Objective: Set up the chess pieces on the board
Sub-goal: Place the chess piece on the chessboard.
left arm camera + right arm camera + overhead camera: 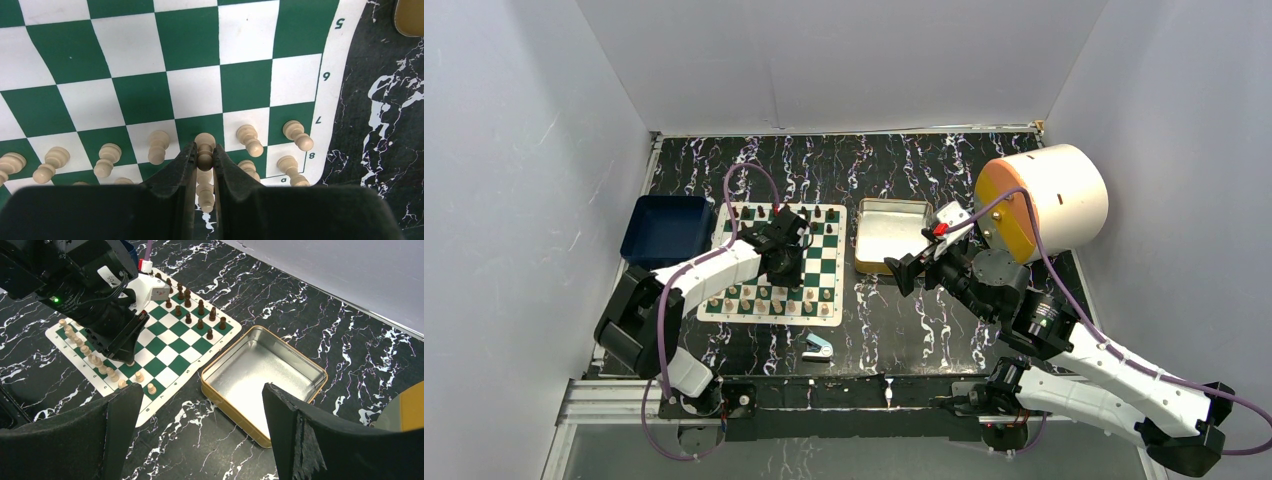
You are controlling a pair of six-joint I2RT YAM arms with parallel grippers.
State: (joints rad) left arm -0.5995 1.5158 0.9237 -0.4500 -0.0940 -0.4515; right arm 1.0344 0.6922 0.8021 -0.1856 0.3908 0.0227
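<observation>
Tabletop of black, white-veined marble under board, white walls around.

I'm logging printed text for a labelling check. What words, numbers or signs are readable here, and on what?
"5": cream border of the board, left wrist view.
"6": same border.
"7": same border.
"8": same border.
Letter beside "8": too distorted to read.
"50", blurred and unsure: white sticker on the left arm.
Border marks in the right wrist view: too small.
</observation>
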